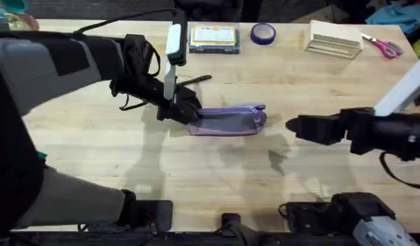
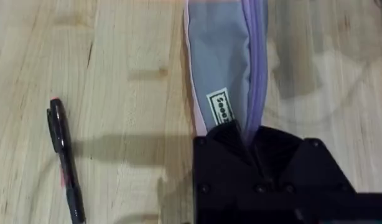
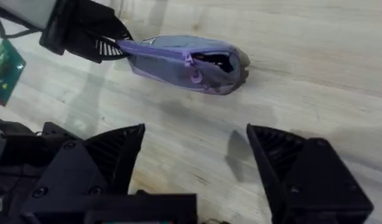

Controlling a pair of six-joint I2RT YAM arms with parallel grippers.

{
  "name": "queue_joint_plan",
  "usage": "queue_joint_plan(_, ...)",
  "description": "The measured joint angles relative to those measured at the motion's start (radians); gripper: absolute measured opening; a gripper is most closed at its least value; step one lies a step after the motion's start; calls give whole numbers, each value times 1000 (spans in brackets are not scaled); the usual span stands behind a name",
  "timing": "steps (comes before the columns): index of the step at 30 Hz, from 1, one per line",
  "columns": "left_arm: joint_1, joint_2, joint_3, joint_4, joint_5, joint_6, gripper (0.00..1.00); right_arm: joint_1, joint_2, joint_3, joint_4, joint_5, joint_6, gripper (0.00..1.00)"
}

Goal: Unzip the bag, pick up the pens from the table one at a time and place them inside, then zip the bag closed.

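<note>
Overhead, the bag (image 1: pixel 227 120) lies mid-surface (image 1: pixel 196 178), its left end pinched by the left hand (image 1: pixel 186 113), probably to anchor it so the zipper can be pulled. Its far end already gapes partly unzipped in the right wrist view. The right hand (image 1: pixel 292 126) hovers just beside that end, fingers spread. A black pen (image 2: pixel 65 162) lies near the bag.
</note>
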Motion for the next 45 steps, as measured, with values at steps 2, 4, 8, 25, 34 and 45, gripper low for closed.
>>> queue_joint_plan(2,0,0,0,0,0,0,43,17,3,-16,14,0,3,998)
queue_joint_plan(4,0,0,0,0,0,0,43,38,9,-29,30,0,5,998)
queue_joint_plan(8,0,0,0,0,0,0,43,82,27,-47,66,0,13,998)
queue_joint_plan(25,0,0,0,0,0,0,43,229,261,-60,207,0,50,997)
queue_joint_plan(34,0,0,0,0,0,0,43,330,411,-61,357,44,103,997)
queue_joint_plan(45,0,0,0,0,0,0,43,348,509,-61,436,87,183,997)
